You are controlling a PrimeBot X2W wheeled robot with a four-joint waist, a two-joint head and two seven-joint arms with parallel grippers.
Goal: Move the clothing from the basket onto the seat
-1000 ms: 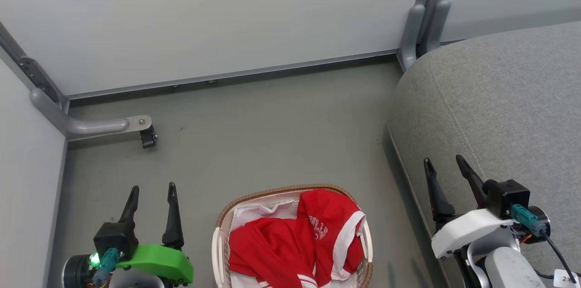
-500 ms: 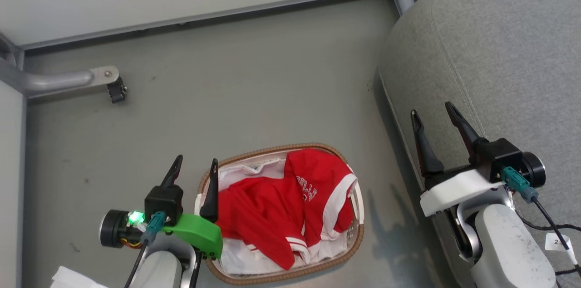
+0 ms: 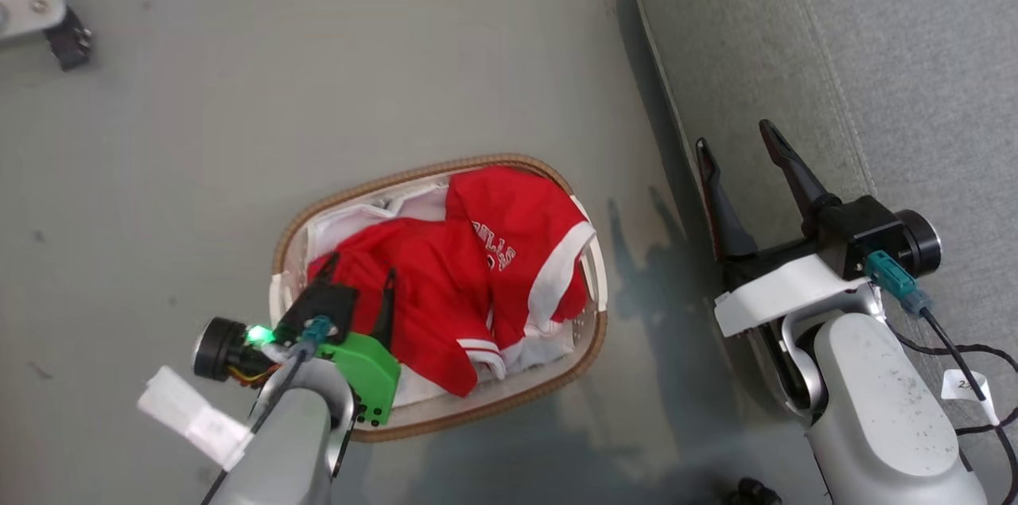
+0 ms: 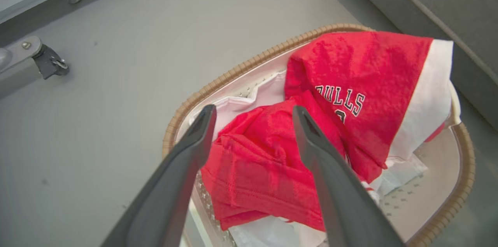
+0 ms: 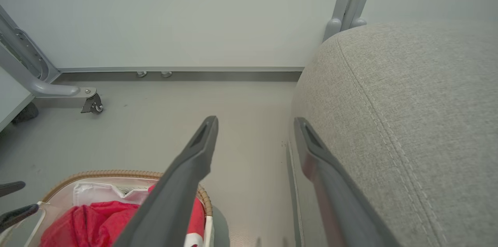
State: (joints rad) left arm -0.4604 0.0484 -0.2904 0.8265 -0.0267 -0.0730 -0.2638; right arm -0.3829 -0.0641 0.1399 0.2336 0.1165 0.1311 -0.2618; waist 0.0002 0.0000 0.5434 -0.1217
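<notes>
Now that the left gripper (image 3: 359, 270) has swung in from beside the basket (image 3: 509, 398) to hang over the clothing (image 3: 469, 266) heaped inside, its jaws stand wide and empty above the red folds, so a grasp looks next. The right gripper (image 3: 734, 134) waits by the seat (image 3: 875, 52), jaws likewise open, holding nothing.

We see the clothing (image 3: 445, 282) red, with white hems and white lettering; the basket (image 4: 424, 188) cream and perforated, its rim (image 4: 233, 72) brown weave, its liner (image 4: 241, 103) white; the seat (image 3: 875, 52) grey fabric; the floor (image 3: 238, 91) dull grey.
</notes>
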